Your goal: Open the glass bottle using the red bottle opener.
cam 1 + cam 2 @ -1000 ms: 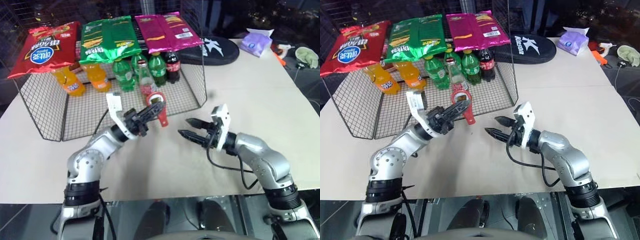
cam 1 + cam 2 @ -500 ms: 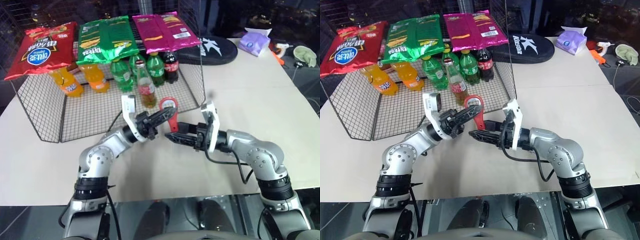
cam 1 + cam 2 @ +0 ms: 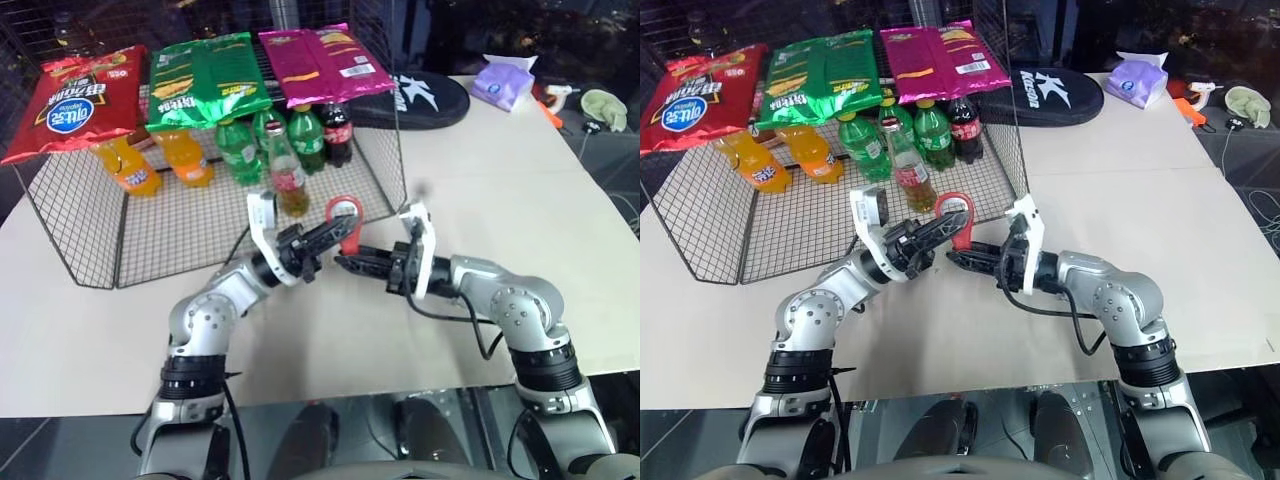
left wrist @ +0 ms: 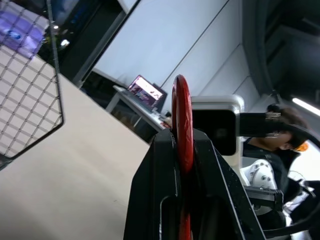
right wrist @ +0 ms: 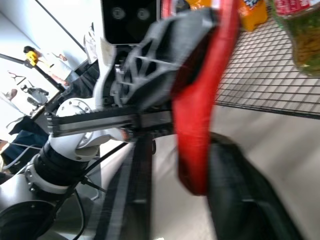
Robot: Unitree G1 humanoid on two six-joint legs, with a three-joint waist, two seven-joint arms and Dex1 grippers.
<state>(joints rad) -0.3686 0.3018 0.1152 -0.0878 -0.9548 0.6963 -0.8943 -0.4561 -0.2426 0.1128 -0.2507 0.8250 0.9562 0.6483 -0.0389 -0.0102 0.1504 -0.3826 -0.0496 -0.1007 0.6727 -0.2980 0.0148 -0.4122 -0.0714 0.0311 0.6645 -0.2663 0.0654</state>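
Overhead, left gripper [image 3: 335, 232] pinches the red bottle opener [image 3: 343, 215]; wrist view suggests right gripper [image 5: 200, 185] apparently clamps its handle.

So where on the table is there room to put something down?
The table is bare on the robot's right, between the wire basket and the far corner's black case and purple tissue pack. Another bare strip runs before the basket on the left. The basket's back is crowded with bottles, with the glass bottle in front of them.

Even overhead light brightens the table [image 3: 520, 190], its surroundings dark; the right wrist view blurs up close.
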